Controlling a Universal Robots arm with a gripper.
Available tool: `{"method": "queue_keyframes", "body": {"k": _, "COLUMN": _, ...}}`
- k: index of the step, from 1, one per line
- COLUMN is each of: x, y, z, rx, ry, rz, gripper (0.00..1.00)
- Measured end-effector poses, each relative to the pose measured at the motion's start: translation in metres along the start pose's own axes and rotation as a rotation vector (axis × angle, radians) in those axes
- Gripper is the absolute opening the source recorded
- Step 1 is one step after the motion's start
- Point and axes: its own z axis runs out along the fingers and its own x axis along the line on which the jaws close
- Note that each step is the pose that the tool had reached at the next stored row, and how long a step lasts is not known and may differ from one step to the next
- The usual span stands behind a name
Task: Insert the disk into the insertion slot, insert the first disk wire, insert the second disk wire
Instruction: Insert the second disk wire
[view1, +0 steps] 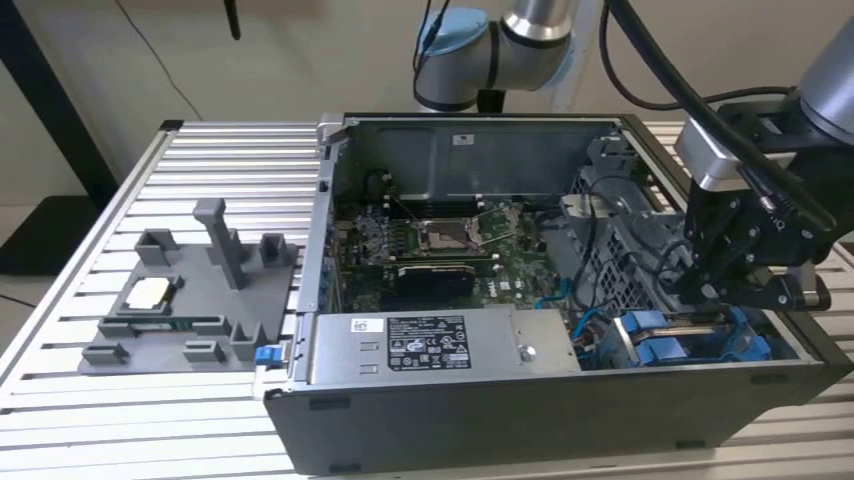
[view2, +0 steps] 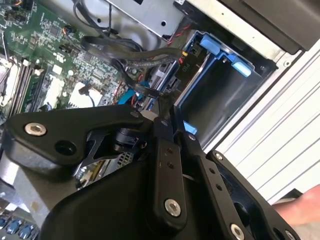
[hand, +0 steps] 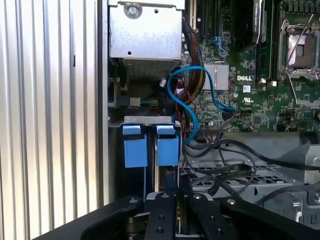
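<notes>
Exterior view: slatted metal surface (view1: 200, 160) carries open computer case (view1: 534, 420) mid-frame; beige wall behind; gripper (view1: 714, 290) right of frame, jaws' state unclear.

One open grey metal computer case (view1: 534, 420) sits on one slatted metal desk (view1: 80, 300). Beside it lies one grey plastic parts tray (view1: 187, 300). Two blue plastic carrier tabs (hand: 135, 146) show inside.

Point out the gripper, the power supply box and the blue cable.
gripper (view1: 703, 290), exterior view, between its fingertips.
power supply box (view1: 441, 345), exterior view, its stickered top face.
blue cable (hand: 186, 107), first wrist view, its curved loop.
</notes>
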Motion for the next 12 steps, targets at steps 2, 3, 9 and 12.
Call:
{"method": "queue_keyframes", "body": {"k": 2, "x": -0.0004, "y": 0.0000, "z": 0.0019, "rx": 0.0089, "ry": 0.0006, "rz": -0.001, "gripper": 0.16}}
{"method": "queue_keyframes", "body": {"k": 3, "x": -0.0005, "y": 0.0000, "z": 0.0028, "rx": 0.0117, "ry": 0.0005, "rz": -0.002, "gripper": 0.16}}
{"method": "queue_keyframes", "body": {"k": 9, "x": 0.0001, "y": 0.0003, "z": 0.0091, "rx": 0.0252, "ry": 0.0028, "rz": -0.003, "gripper": 0.16}}
{"method": "queue_keyframes", "body": {"k": 12, "x": 0.0004, "y": 0.0005, "z": 0.0109, "rx": 0.0276, "ry": 0.0033, "rz": -0.003, "gripper": 0.16}}
